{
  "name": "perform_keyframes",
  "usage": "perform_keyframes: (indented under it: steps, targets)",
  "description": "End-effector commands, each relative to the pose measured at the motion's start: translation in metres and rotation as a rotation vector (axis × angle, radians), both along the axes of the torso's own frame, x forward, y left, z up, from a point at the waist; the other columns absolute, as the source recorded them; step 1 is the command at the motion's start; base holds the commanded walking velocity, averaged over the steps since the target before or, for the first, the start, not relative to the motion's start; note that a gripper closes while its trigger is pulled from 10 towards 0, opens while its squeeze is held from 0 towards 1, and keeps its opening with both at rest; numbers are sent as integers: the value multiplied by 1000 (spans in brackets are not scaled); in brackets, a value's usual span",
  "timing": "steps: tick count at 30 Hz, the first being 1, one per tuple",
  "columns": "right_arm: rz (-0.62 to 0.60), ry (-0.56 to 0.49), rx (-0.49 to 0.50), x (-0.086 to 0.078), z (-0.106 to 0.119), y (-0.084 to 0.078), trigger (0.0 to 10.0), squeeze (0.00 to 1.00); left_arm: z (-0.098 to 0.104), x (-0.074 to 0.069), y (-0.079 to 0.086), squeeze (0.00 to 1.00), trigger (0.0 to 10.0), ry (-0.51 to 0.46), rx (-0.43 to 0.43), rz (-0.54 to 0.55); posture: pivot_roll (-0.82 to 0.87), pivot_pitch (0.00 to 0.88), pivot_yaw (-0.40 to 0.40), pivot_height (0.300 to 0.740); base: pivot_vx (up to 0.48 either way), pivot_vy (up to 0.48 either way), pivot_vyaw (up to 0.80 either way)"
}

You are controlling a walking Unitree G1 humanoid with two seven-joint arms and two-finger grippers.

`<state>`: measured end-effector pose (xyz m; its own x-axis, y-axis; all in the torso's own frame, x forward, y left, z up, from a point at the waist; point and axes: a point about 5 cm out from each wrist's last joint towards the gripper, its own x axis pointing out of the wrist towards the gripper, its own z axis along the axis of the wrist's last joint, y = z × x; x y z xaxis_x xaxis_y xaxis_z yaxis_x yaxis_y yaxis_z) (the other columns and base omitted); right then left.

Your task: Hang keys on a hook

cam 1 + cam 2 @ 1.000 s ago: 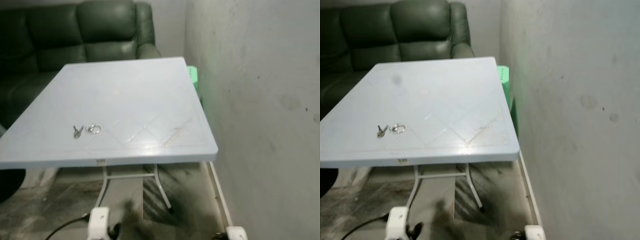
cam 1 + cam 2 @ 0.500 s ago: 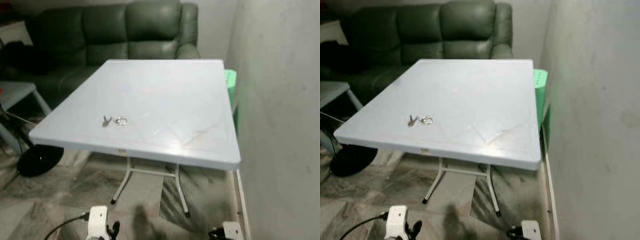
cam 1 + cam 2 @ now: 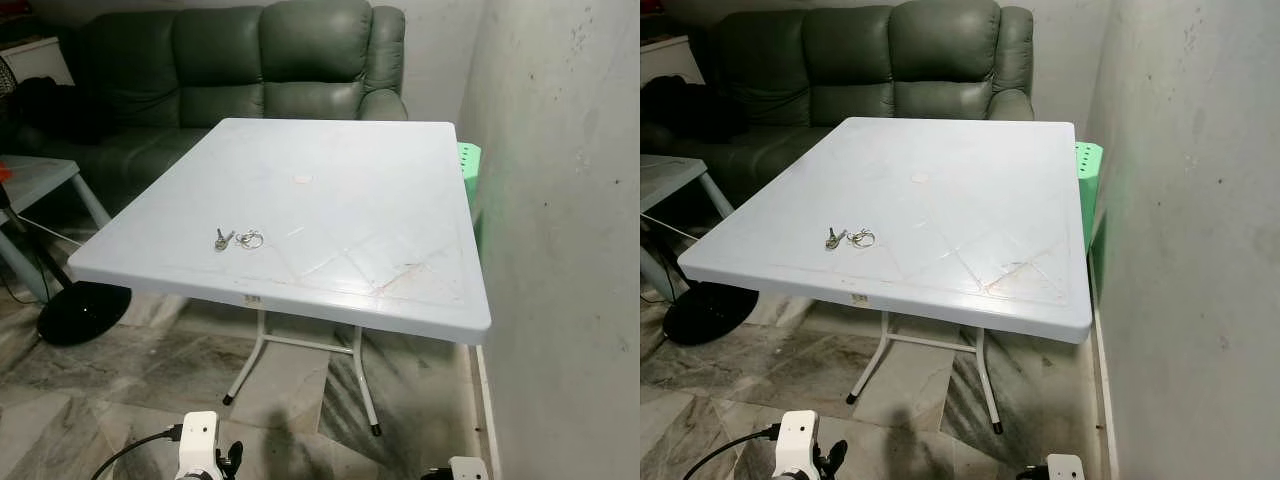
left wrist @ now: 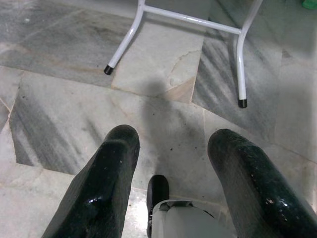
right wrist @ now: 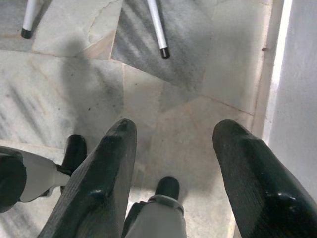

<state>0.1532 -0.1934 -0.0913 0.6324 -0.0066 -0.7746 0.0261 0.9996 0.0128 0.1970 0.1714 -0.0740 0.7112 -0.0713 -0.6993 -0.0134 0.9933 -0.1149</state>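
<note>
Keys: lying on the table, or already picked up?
Lying flat on the table, near its front left edge. The keys rest untouched; both claws, left and right, hang open above the floor.

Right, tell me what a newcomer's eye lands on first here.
A big pale folding table stands against the wall on the robot's right, with a small bunch of keys lying near its front left edge. Behind it sits a dark green sofa, and a green stool is wedged between table and wall. Both grippers, left gripper and right gripper, hang open over the marble floor.
</note>
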Motion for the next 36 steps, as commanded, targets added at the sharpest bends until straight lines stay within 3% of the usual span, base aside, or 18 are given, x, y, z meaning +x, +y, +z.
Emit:
perform_keyframes:
  steps: [1,36]
  targets:
    - [3,-1,10,1,0,2,10000,0,1,1,5,0,10000,1,6,11,104,0,61,740,0,0,0]
    - [1,1,14,-1,0,0,10000,0,1,2,4,0,10000,4,2,13,101,0,56,740,0,433,0]
